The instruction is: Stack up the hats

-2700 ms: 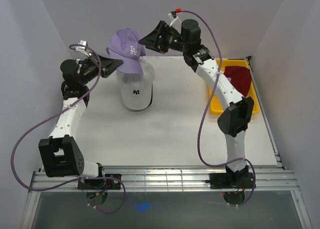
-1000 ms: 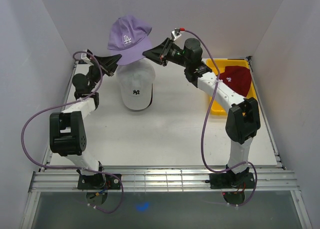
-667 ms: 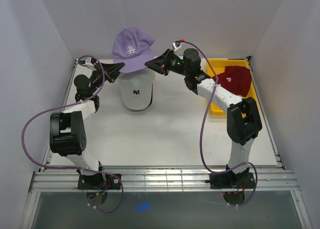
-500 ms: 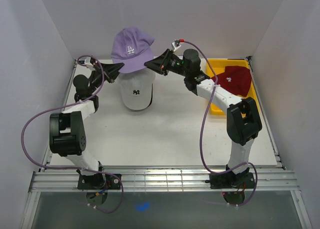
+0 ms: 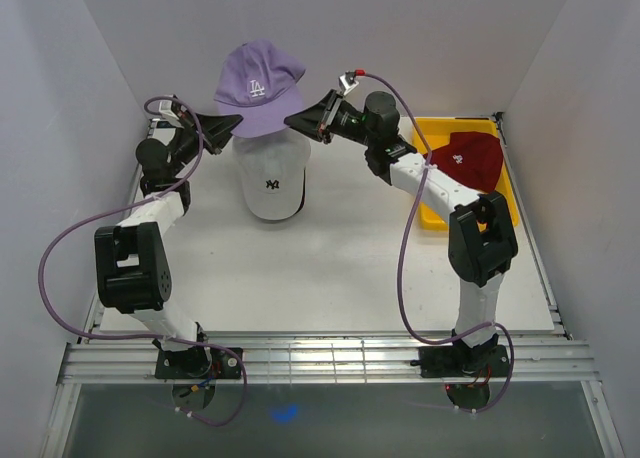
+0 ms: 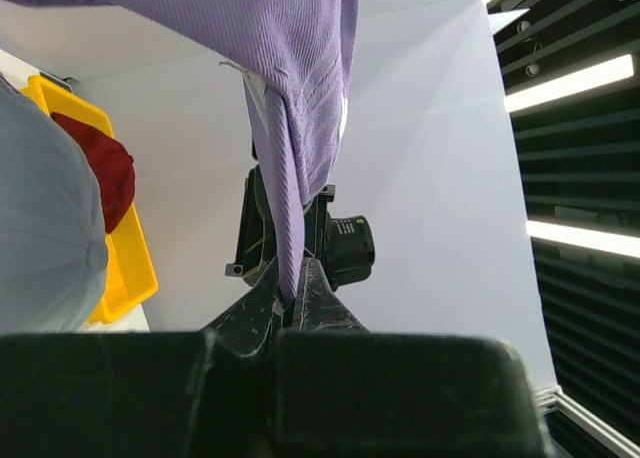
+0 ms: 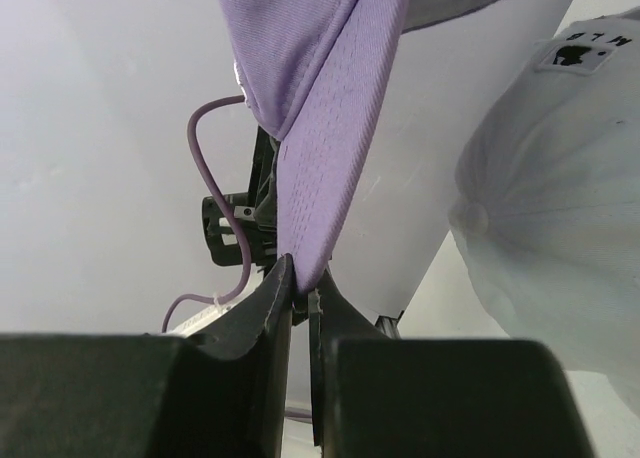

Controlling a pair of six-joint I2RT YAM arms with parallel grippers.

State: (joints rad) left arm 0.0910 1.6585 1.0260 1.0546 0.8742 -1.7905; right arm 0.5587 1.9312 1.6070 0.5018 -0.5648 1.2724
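Observation:
A lavender hat (image 5: 259,86) with a white logo hangs in the air above a white hat (image 5: 270,178) with a dark logo, which stands on the table at the back. My left gripper (image 5: 232,124) is shut on the lavender hat's left edge, and my right gripper (image 5: 292,120) is shut on its right edge. In the left wrist view the purple fabric (image 6: 290,128) runs down into the closed gripper (image 6: 292,298). The right wrist view shows the lavender fabric (image 7: 330,148) pinched in that gripper (image 7: 301,294), with the white hat (image 7: 555,238) below. A dark red hat (image 5: 475,158) lies in a yellow bin (image 5: 432,210).
The yellow bin stands at the table's back right corner, close to the right arm's elbow. White walls close in the back and both sides. A metal rail (image 5: 330,353) runs along the near edge by the arm bases.
The left gripper held the lavender hat throughout, and the right one has closed on it too. It dipped toward the white hat and has come slightly up and left again. The arms moved with it.

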